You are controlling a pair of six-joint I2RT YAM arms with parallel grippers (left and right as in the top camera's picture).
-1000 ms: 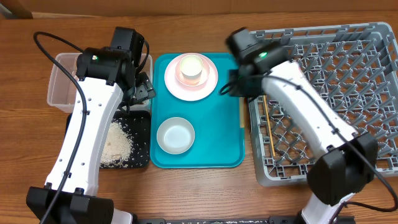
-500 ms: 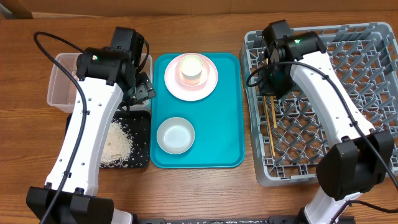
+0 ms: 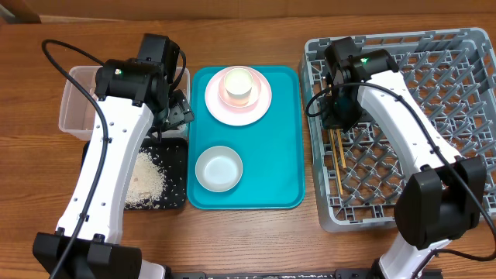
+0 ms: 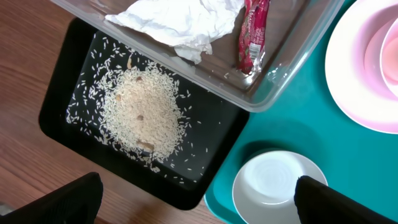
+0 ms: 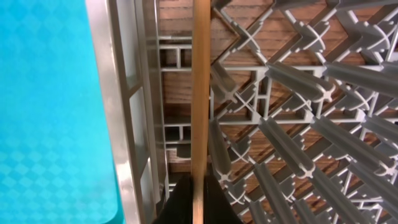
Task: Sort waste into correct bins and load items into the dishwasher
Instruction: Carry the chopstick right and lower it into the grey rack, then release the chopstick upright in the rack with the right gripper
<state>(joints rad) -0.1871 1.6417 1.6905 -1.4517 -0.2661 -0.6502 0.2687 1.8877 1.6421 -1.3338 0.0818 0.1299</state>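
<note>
The right gripper [image 5: 198,211] was clamped shut on one chopstick [image 3: 339,159], which lay lengthwise along the dish rack's [image 3: 403,36] left edge, free end pointing toward the robot. The left gripper [image 4: 199,202] gaped wide, empty.

Tub [image 3: 74,108] behind rice tray [image 3: 177,186], left — serving tray [image 3: 279,155] middle, rack [image 3: 457,77] right.

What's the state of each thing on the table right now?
Left claw, open.
Right claw, shut on one chopstick.
Chopsticks, inside dish rack.
Clear tub, holds napkin and wrapper.
Black tray, holds rice.
Plate, on teal tray.
Cup, upright on plate.
Bowl, upright, empty, on teal tray.
</note>
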